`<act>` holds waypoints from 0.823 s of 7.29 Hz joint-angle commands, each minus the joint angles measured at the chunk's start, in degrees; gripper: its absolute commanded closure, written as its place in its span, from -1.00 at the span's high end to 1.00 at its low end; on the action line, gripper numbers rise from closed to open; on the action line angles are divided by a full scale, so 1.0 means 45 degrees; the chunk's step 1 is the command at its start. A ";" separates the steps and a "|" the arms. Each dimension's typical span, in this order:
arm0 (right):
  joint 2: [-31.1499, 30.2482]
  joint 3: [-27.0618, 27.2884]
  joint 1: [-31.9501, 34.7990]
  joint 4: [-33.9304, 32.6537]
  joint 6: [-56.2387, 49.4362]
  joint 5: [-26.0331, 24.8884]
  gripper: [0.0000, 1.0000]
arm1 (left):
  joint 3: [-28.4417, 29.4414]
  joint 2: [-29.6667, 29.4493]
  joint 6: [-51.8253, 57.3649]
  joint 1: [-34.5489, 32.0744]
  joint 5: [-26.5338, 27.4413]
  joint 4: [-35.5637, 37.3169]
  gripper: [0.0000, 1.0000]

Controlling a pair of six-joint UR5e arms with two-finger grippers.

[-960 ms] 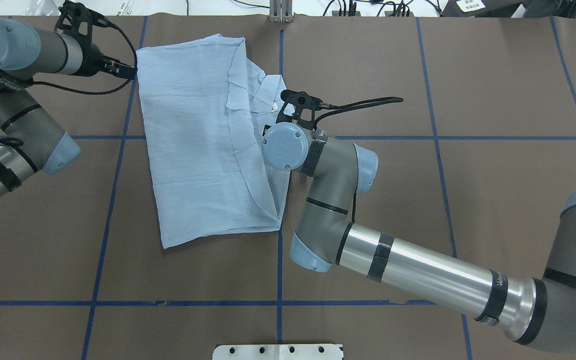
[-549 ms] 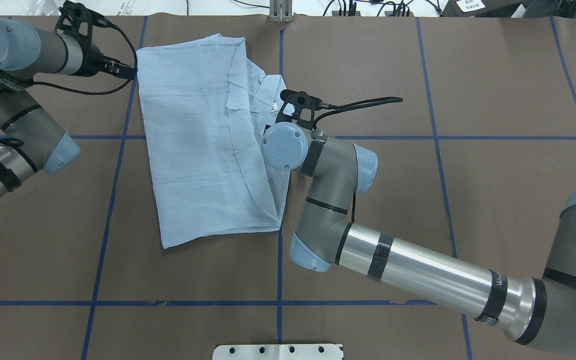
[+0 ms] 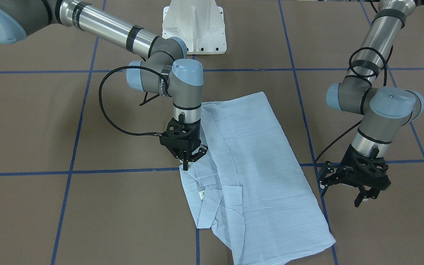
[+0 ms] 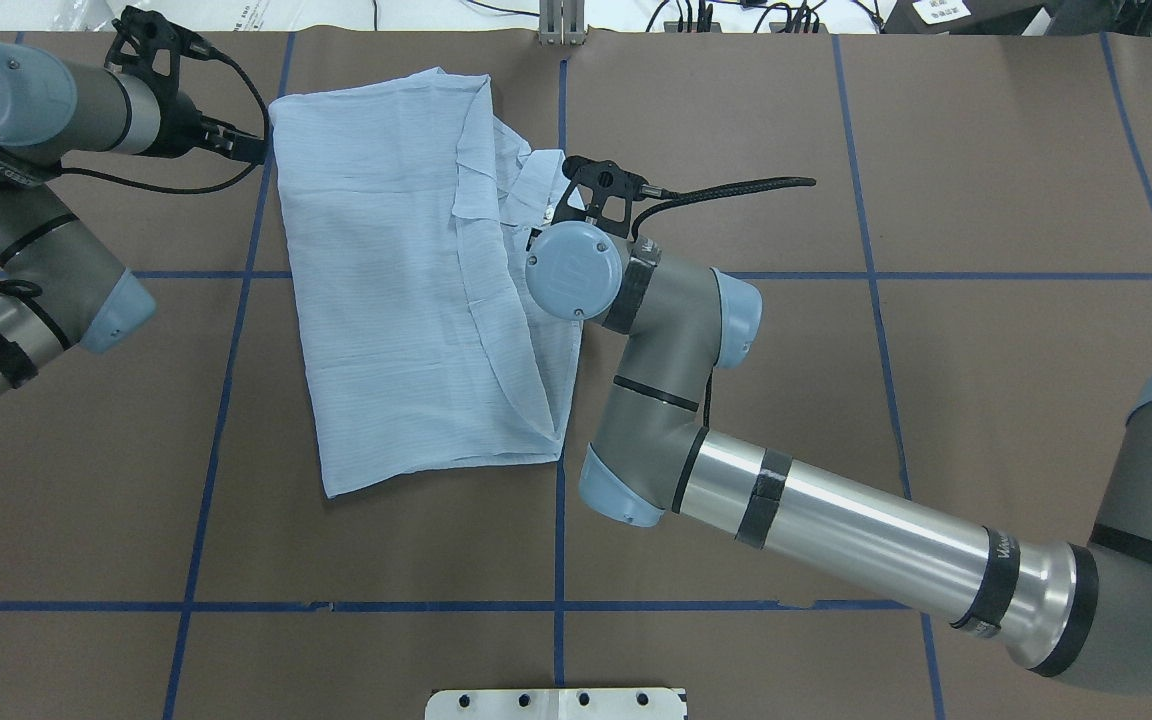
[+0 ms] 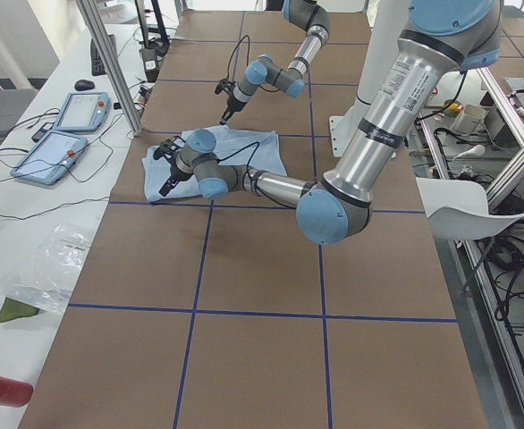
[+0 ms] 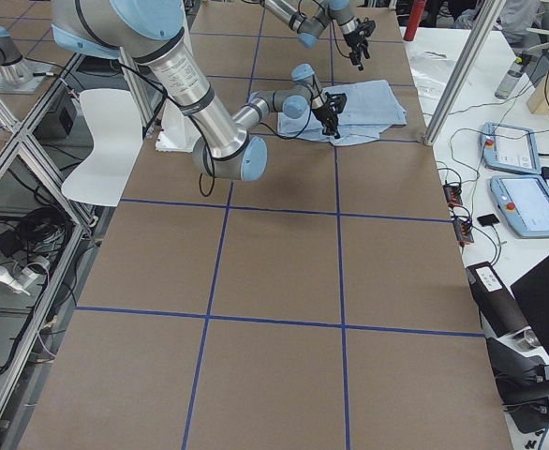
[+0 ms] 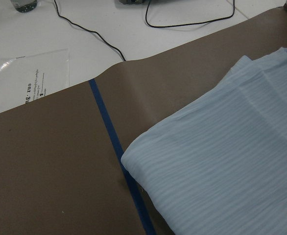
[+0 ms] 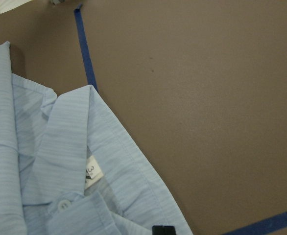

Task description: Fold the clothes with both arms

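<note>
right gripper (image 3: 185, 163) fingers clenched at collar (image 8: 60, 147) edge of shirt (image 4: 386, 280), hold unclear | left gripper (image 3: 342, 191) released, beside far left corner | risk: thin cloth slips free, fold skews

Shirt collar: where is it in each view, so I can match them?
Front-facing: collar lower centre.
Overhead: collar upper centre.
Exterior left: too small to tell.
Exterior right: too small to tell.
Left wrist: not in view.
Right wrist: collar lower left.
Landmark: white neck label beside it.
</note>
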 commanded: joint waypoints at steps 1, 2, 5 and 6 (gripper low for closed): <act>-0.0087 0.0008 0.0233 0.1000 0.1912 0.0481 0.49 | -0.0003 0.0055 -0.0007 0.0000 0.0000 -0.0007 1.00; -0.0068 0.0008 0.0214 0.0981 0.2932 0.0503 0.50 | 0.0016 0.0055 -0.0007 0.0000 0.0000 -0.0007 1.00; -0.0185 -0.0167 0.0097 0.0903 0.4462 0.0464 0.45 | -0.0023 0.0055 -0.0007 0.0000 0.0000 -0.0007 1.00; -0.0185 -0.0284 0.0058 0.0884 0.4639 0.0425 0.41 | -0.0004 0.0055 -0.0007 0.0000 0.0000 -0.0007 1.00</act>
